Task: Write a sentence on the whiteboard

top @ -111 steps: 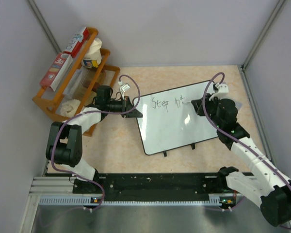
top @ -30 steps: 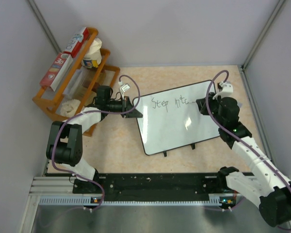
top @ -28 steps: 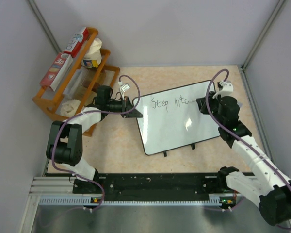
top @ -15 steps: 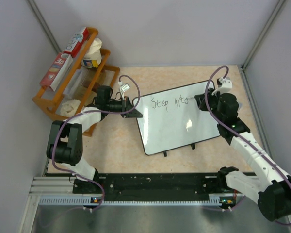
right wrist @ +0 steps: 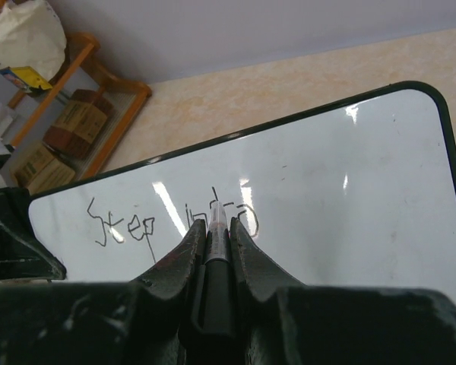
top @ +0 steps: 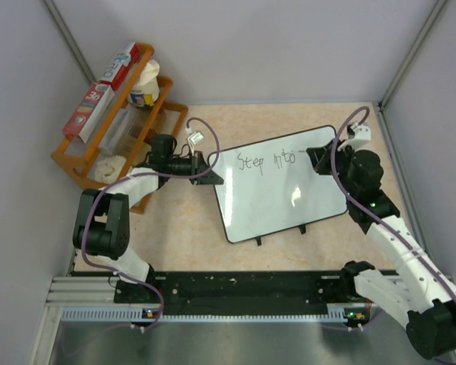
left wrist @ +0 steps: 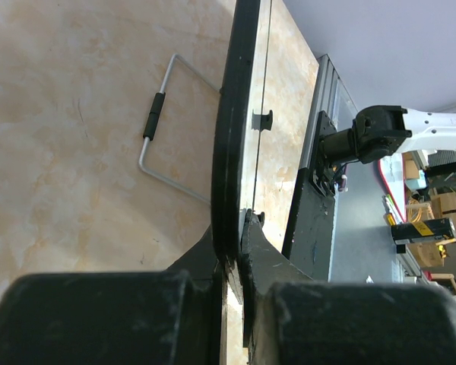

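The whiteboard (top: 277,199) lies tilted on the table, with "Step into" (top: 266,160) written along its far edge; no second line shows. My left gripper (top: 206,169) is shut on the board's left rim, seen edge-on in the left wrist view (left wrist: 232,114), the jaws (left wrist: 235,236) clamped on either side of it. My right gripper (top: 317,158) is shut on a black marker (right wrist: 216,258) and sits just right of the writing. In the right wrist view the marker's tip is over the word "into" (right wrist: 239,217) on the board (right wrist: 349,198).
An orange wooden rack (top: 68,161) with boxes and a bag stands at the far left. Two small black clips (top: 302,228) stick out from the board's near edge. A wire stand (left wrist: 156,125) lies under the board. Grey walls close the table's left, back and right.
The writing grew from "Step int" to "Step into". My right gripper moved right along the board's far edge with the marker. The left arm and board stayed put.
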Motion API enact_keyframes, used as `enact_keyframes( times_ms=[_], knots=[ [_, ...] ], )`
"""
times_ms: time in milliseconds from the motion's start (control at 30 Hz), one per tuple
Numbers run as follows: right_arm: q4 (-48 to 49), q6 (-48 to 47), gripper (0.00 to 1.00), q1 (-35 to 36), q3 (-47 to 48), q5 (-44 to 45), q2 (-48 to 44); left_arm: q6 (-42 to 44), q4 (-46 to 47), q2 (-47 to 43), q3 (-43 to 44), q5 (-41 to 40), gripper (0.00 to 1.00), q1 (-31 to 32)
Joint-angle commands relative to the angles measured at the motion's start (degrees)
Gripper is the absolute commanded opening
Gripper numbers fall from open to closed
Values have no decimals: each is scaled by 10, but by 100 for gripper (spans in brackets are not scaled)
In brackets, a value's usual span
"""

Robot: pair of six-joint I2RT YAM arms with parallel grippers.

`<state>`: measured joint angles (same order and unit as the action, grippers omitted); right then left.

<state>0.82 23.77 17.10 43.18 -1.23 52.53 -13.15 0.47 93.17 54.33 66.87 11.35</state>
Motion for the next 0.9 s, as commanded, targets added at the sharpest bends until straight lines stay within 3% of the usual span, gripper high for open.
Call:
enact_keyframes(
  times_ms=[0, 433, 767, 867],
  knots=[
    [0, 0, 0, -3, 7, -5, -49, 124, -9, 18, -22, -90, 0, 18],
    [-56, -39, 0, 49, -15, -3, -101, 117, 8, 13, -26, -87, 0, 18],
    [-13, -27, 0, 162, -51, 11, -74, 114, 14, 12, -28, -84, 0, 18],
    [51, -23, 0, 197, -67, 11, -57, 114, 14, 11, -30, -82, 0, 18]
  ],
)
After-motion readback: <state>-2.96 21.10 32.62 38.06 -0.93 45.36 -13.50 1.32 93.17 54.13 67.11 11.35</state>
